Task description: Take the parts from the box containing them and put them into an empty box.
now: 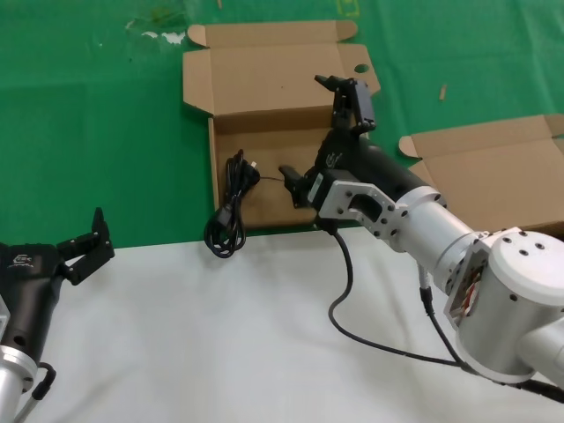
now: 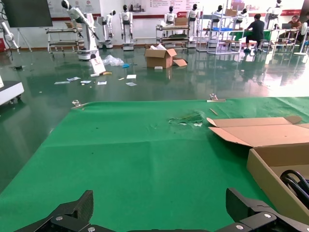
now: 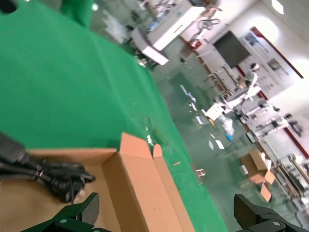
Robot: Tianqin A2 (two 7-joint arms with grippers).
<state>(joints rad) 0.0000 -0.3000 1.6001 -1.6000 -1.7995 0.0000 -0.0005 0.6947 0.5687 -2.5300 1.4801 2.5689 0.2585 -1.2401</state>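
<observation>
A brown cardboard box (image 1: pixel 264 189) with a round finger hole in its lid corner (image 1: pixel 361 69) lies open in the middle of the green mat. One black looped power cable (image 1: pixel 231 207) lies by its left wall, and the loop hangs over the front edge. The box wall (image 2: pixel 270 181) and the cable (image 2: pixel 295 182) show in the left wrist view, and the cable (image 3: pixel 48 175) in the right wrist view. My right gripper (image 1: pixel 313 128) (image 3: pixel 166 215) hovers open over this box, holding nothing. A plain-lidded box (image 1: pixel 493 181) lies at the right, its inside mostly hidden by my right arm. My left gripper (image 1: pixel 86 242) (image 2: pixel 159 210) waits open at the near left.
A white surface (image 1: pixel 220 344) covers the near part of the table, and my right arm's black hose (image 1: pixel 348 282) trails over it. Small scraps (image 1: pixel 159 35) lie on the green mat at the far left. The open lid (image 1: pixel 264 75) stands behind the middle box.
</observation>
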